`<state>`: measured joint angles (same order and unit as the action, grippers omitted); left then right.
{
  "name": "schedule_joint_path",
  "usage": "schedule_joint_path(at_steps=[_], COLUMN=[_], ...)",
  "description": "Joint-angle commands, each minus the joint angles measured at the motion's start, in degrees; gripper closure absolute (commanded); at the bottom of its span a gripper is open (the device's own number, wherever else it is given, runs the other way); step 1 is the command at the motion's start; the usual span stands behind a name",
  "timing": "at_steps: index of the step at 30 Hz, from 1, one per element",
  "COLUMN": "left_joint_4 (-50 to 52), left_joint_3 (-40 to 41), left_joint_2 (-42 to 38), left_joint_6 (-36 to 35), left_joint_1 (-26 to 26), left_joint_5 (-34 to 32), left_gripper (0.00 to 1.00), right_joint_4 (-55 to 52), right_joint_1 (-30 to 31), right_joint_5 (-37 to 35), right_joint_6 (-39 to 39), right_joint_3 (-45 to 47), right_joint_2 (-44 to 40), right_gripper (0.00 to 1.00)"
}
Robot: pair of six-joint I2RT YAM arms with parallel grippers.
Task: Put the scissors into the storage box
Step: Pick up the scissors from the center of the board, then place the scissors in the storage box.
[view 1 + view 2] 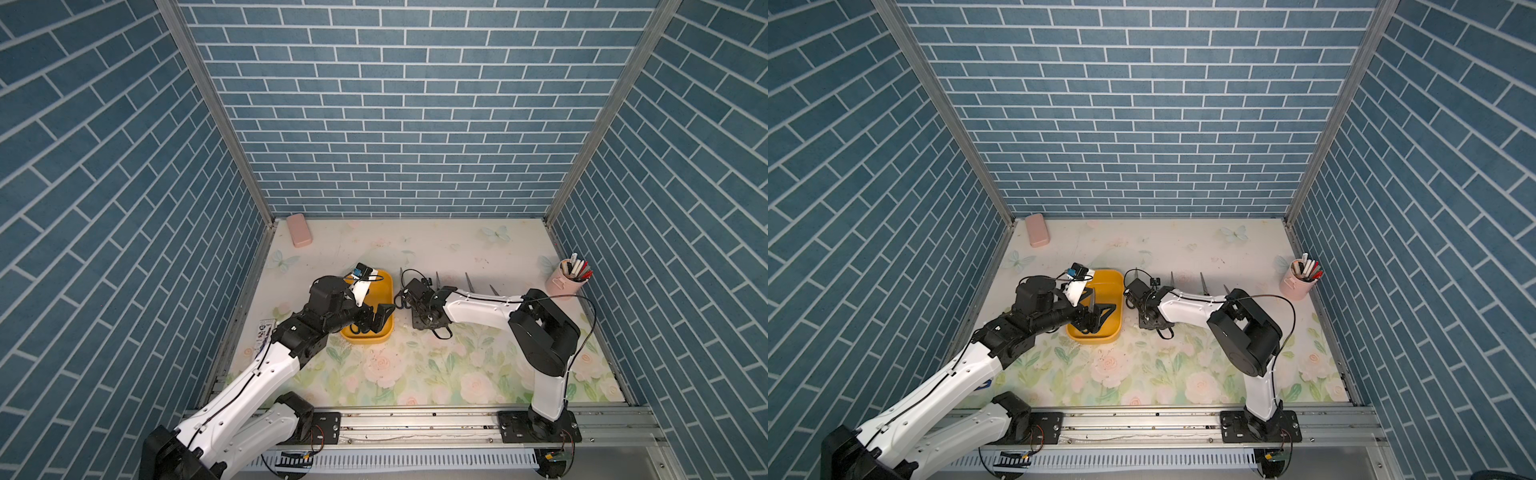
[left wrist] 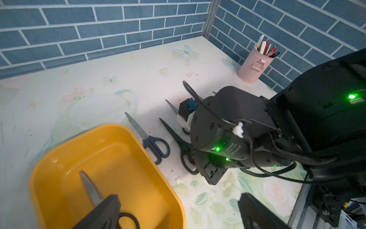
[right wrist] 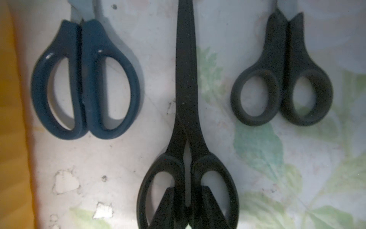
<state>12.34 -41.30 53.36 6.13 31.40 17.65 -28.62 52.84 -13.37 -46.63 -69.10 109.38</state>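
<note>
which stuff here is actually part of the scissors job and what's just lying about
For the job:
- black-handled grey-bladed scissors
- shallow yellow-orange plastic tray

Lying about:
- small closed pink case
- pink cylindrical cup holding pens

White arm shells (image 1: 266, 374), black joint housings (image 1: 544, 332), thin black cables (image 2: 188, 89), green status lights (image 2: 351, 96)

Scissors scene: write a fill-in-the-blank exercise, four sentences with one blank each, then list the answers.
The storage box holds ___ pair of scissors.
The pens stand in a ___ cup.
The right wrist view shows the loop handles of ___ pairs.
Above the storage box, the left hand is ___.
Answers: one; pink; three; open.
</note>
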Motion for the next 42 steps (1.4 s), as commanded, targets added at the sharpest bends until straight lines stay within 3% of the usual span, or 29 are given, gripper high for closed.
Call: schedule_joint_path(at_steps=[1,3,21,30,33,42], left_joint_4=[-0.25,-0.5,-2.67,-1.59,-1.2,-1.86], left_joint_3=[0.34,0.37,0.95,1.43,2.88,6.22], left_joint_2=[-0.24,-0.71,-1.46,-3.49,-3.84,-6.09], left_joint_6=[-0.27,-0.03,0.46,1.58,3.25,7.77], left_joint_1=[0.18,0.2,0.22,-0.17,-2.32,-11.08], left_joint_5=[-0.17,-0.57,-4.18,-14.45,-18.95,-17.28], left_gripper=[0.01,0.01,0.0,0.0,0.0,0.0], right_joint_4=[-7.73,-7.93,-13.59,-15.57,-13.92,-9.72], right_joint_1=[-0.67,-0.72,-1.54,-1.91,-1.42,5.16], right_joint_5=[-0.22,-0.17,-1.22,-0.77,1.4,9.69], right_joint_6=[1.44,2.3,5.41,6.78,8.18,8.2], right_joint_3=[3.47,3.06,-4.87,-9.73,-12.3,-19.25], right_joint_2=[1.48,0.8,-7.37,-9.85,-10.28,-6.53], right_gripper=[0.93,1.0,1.0,1.0,1.0,1.0])
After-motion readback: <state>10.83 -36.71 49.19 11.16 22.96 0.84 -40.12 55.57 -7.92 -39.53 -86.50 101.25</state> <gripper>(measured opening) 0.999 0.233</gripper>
